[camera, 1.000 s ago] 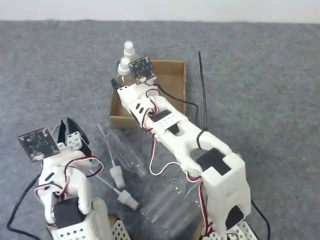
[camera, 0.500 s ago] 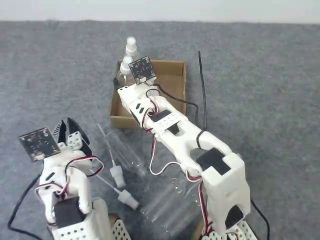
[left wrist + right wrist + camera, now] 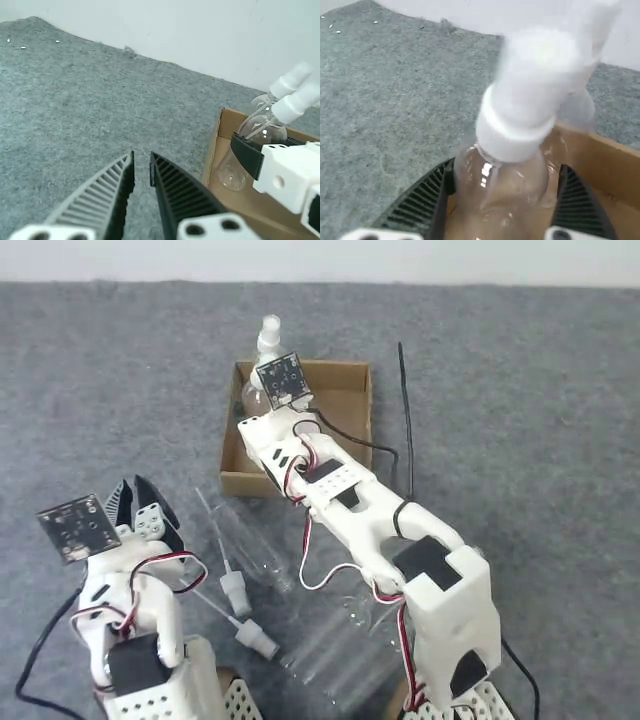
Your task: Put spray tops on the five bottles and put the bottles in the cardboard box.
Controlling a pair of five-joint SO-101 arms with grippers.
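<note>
The right gripper [image 3: 505, 170] has opened around a capped bottle [image 3: 500, 200] upright inside the box [image 3: 340, 410], close against its 9 o'clock wall. Another capped bottle [image 3: 266, 335] stands just beside it at 12. The left gripper [image 3: 141, 157], barely parted and empty, sits at the box's 7 o'clock. Open carpet [image 3: 520, 390] lies at 3.

Right end effector [image 3: 502, 200] shifted its bottle [image 3: 520, 135] farther into the box [image 3: 345, 405].

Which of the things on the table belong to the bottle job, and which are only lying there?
For the job: cardboard box; capped bottle in the right gripper; second capped bottle beside it; two loose spray tops; uncapped bottles lying near the arms.
Just lying about: black cable beside the box; grey mat.
</note>
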